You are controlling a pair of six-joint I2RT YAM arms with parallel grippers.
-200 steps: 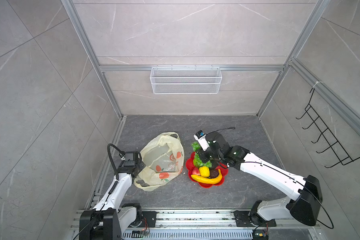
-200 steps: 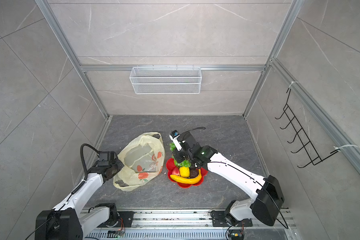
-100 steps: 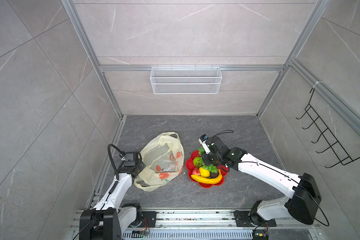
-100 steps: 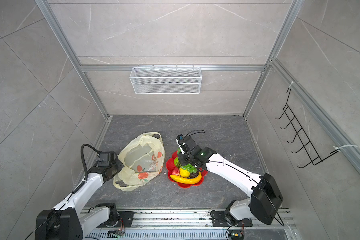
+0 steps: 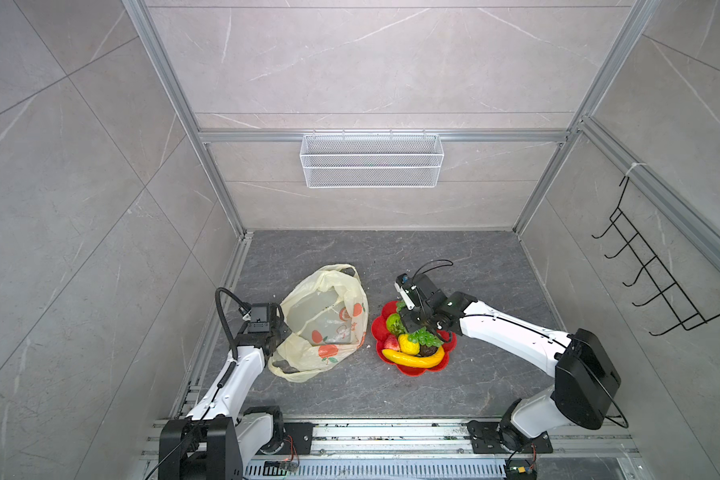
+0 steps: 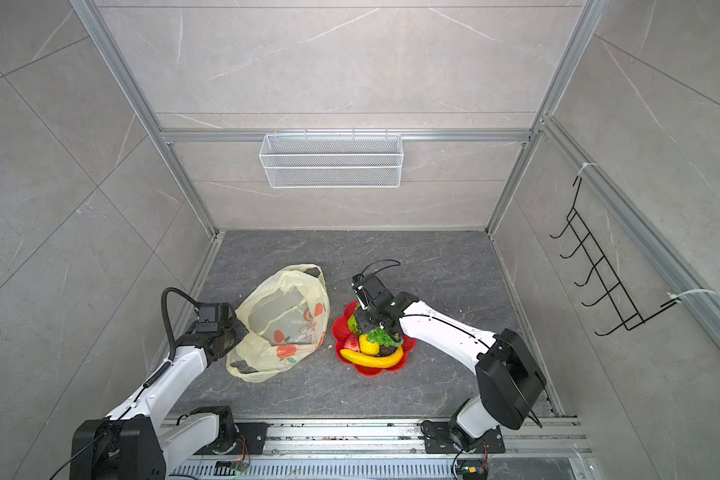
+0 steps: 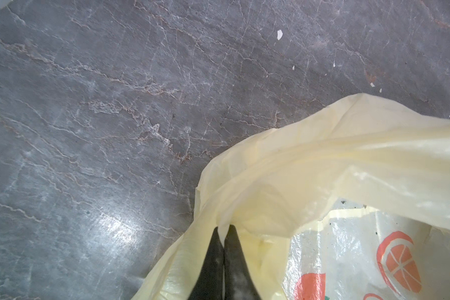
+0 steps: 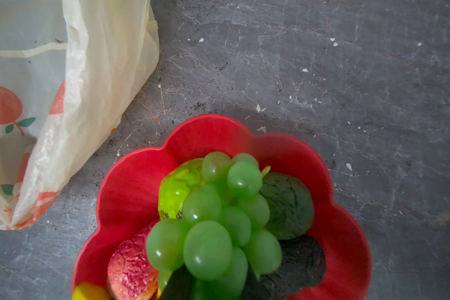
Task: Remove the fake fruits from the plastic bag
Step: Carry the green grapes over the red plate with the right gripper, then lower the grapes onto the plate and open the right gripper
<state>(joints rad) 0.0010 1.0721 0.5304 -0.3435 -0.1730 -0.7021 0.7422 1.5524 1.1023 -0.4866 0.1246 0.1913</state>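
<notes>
The thin translucent pale-yellow plastic bag (image 5: 325,324) printed with orange fruit pictures is lying slumped on the grey stone-patterned tabletop (image 5: 433,266) in both top views, its mouth gaping open toward the left arm. The left gripper (image 7: 223,230) is clenching the rim of that bag; in the left wrist view its two black fingers are pressing together with a fold of the film caught between them. Just beside the bag, not touching it, the red flower-shaped plastic plate (image 5: 435,369) is sitting on the tabletop and carrying the fake fruits. A yellow plastic banana (image 5: 412,358) is lying along its near edge, with a red strawberry (image 5: 390,343) and a yellow knobbly fruit (image 5: 408,345) resting behind it. A green bumpy ball (image 8: 178,181) is sitting on the side toward the bag, and a dark brown piece (image 8: 302,259) is lying low in the plate. The right gripper (image 8: 216,272) is hanging over the plate and grasping the green plastic grape bunch (image 8: 213,220), its dark fingers flanking the bunch's stem end.
</notes>
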